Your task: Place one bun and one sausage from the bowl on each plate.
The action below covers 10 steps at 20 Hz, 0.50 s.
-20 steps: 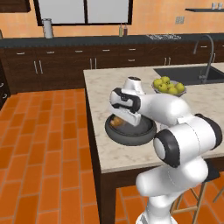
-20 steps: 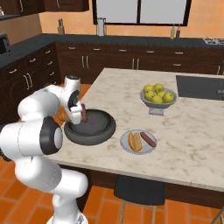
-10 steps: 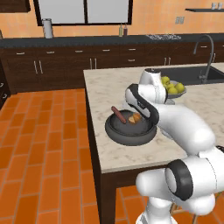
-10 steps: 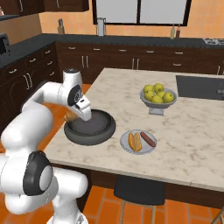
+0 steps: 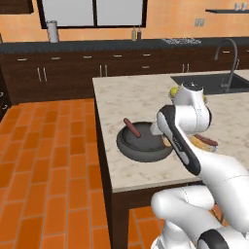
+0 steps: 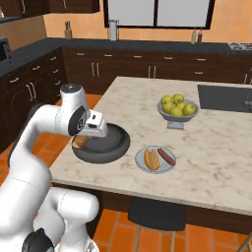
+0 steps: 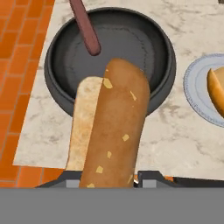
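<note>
A long tan bun (image 7: 111, 131), split lengthwise with a speckled crust and pale crumb, is gripped in the jaws (image 7: 109, 177) above the near rim of the round black bowl (image 7: 65, 52). One slim reddish sausage (image 7: 85, 28) leans on the bowl's far rim. The bent white arm reaches over the marbled stone worktop (image 6: 221, 147). Beside the bowl, a pale plate (image 6: 142, 165) carries another bun and sausage.

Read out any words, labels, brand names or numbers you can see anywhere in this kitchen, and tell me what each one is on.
There is no readable text in any view.
The bun held in the gripper, the sausage, the bowl and the plate are all plain.
The bottles on the back counter are too small to show any label.
</note>
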Tool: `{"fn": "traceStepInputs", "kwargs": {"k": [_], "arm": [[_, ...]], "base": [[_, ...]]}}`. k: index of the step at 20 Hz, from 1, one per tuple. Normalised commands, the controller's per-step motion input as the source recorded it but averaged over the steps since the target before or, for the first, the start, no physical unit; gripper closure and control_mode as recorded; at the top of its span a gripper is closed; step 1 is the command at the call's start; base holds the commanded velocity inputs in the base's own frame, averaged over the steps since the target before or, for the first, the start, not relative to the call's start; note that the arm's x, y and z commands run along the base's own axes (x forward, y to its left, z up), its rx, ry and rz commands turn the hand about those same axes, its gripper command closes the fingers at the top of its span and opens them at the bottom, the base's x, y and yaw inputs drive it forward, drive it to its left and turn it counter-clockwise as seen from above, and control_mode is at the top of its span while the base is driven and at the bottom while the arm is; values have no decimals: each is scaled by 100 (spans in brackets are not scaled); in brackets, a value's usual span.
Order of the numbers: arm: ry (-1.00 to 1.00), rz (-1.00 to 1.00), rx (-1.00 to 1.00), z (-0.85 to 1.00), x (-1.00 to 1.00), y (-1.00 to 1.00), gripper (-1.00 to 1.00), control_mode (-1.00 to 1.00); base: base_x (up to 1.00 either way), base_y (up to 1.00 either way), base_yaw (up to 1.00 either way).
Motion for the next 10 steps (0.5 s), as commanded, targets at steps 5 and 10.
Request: {"fn": "traceStepInputs", "kwargs": {"k": [5,10], "arm": [[-1,11,-7,2,-49,2,100,-100],[0,0,0,0,-2,0,100,-100]], "base": [[0,0,0],[0,0,0]]}}
